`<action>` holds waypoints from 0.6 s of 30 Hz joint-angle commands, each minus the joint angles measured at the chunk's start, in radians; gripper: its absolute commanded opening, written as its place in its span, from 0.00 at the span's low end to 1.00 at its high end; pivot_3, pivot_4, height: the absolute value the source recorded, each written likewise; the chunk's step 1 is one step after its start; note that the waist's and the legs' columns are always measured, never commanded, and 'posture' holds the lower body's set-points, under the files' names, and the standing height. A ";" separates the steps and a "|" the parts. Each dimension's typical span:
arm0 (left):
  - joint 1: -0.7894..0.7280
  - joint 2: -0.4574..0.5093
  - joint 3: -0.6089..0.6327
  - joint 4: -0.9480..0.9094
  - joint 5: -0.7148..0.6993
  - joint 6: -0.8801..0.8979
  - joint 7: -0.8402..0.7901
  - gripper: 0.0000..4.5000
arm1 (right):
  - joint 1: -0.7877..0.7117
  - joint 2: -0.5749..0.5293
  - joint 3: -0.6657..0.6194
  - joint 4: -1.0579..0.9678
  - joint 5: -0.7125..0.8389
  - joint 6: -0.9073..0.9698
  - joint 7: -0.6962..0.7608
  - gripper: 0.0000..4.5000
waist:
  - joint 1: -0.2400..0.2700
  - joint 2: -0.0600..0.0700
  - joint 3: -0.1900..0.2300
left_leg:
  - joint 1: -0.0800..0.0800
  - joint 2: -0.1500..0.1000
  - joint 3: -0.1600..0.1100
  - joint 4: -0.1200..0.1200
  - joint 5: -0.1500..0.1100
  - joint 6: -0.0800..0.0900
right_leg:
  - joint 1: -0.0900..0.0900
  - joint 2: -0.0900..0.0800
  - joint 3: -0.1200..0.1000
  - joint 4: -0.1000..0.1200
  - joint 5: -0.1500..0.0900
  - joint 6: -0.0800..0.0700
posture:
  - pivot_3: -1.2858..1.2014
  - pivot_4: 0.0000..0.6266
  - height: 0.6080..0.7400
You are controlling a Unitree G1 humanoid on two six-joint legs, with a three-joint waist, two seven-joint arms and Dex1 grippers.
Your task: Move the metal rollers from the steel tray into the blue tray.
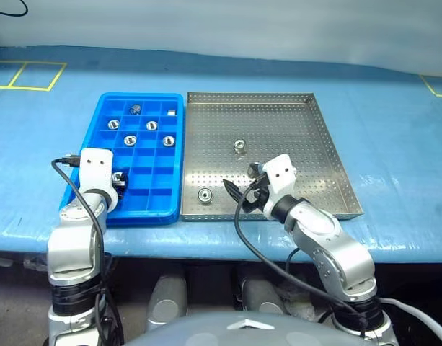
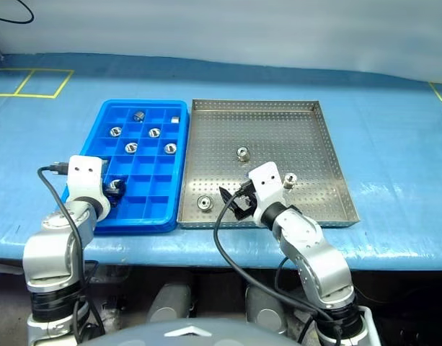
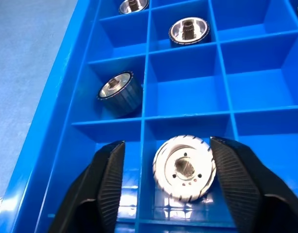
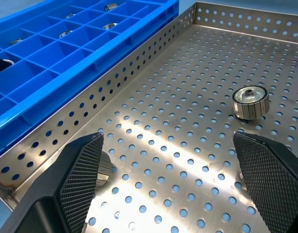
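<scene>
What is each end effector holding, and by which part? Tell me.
Nothing. The left end effector stands open around a roller lying in the blue tray. The right end effector is open over the steel tray.

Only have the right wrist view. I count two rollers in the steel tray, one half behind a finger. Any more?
Observer: Yes. A third metal roller lies in the steel tray, just right of the right wrist.
Operator: Left side holding one?
Observer: No. The left gripper is open. A roller lies in a blue tray compartment between its fingers.
</scene>
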 commanded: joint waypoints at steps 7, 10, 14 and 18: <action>-0.138 0.085 -0.140 0.036 -0.168 -0.168 -0.265 0.99 | 0.010 -0.015 -0.011 -0.058 0.005 -0.029 0.011 1.00 | -0.001 0.000 0.000 | -0.001 -0.001 0.001 0.002 0.000 0.000 | 0.000 -0.001 0.001 -0.002 0.000 0.001 | 0.55 0.24 1.00; -0.186 0.173 -0.237 0.098 -0.225 -0.261 -0.433 0.99 | 0.029 -0.031 -0.015 -0.077 0.012 -0.030 0.024 1.00 | -0.015 0.000 0.000 | 0.000 0.000 0.002 -0.001 0.000 0.000 | -0.001 0.000 0.001 -0.001 0.000 0.000 | 0.55 0.24 1.00; -0.258 0.269 -0.346 0.227 -0.267 -0.365 -0.635 0.99 | 0.046 -0.044 -0.023 -0.086 0.013 -0.033 0.031 1.00 | -0.032 0.000 0.000 | 0.000 0.000 0.001 -0.003 0.000 0.000 | -0.002 0.000 0.001 -0.001 -0.001 -0.001 | 0.54 0.24 1.00; -0.328 0.347 -0.467 0.346 -0.250 -0.460 -0.800 0.99 | 0.059 -0.045 -0.029 -0.092 0.008 -0.035 0.019 1.00 | -0.043 0.000 0.000 | 0.000 0.000 0.002 -0.003 0.000 0.000 | -0.002 0.000 0.001 -0.001 -0.001 -0.001 | 0.53 0.24 1.00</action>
